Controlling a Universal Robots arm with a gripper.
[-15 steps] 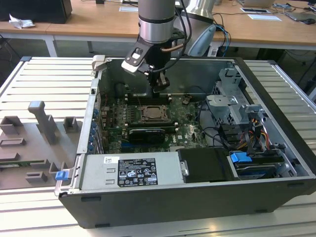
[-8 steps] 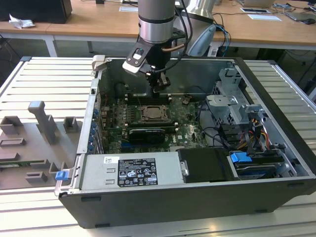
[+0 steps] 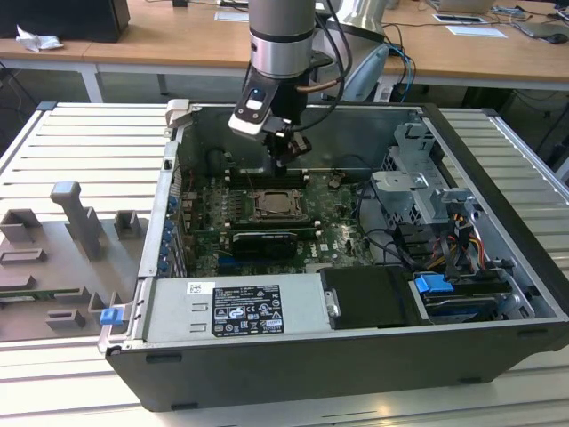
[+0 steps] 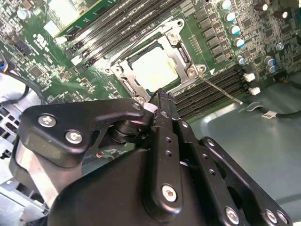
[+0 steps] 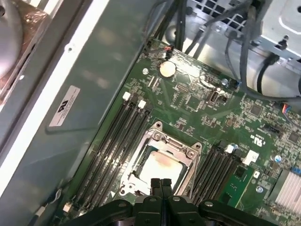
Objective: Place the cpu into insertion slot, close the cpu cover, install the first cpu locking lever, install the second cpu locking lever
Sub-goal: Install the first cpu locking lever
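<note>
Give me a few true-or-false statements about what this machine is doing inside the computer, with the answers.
1. The cpu lies in its socket on the green board. True.
2. The pincer holds the cpu up in the air. False: its fingers are shut with nothing between them, close to the socket.
3. The cpu cover lies down as a frame around the cpu. True.
4. The computer case is closed up. False: it lies open, with its inside showing.

Bright even light (glare on cpu (image 4: 153,69))
</note>
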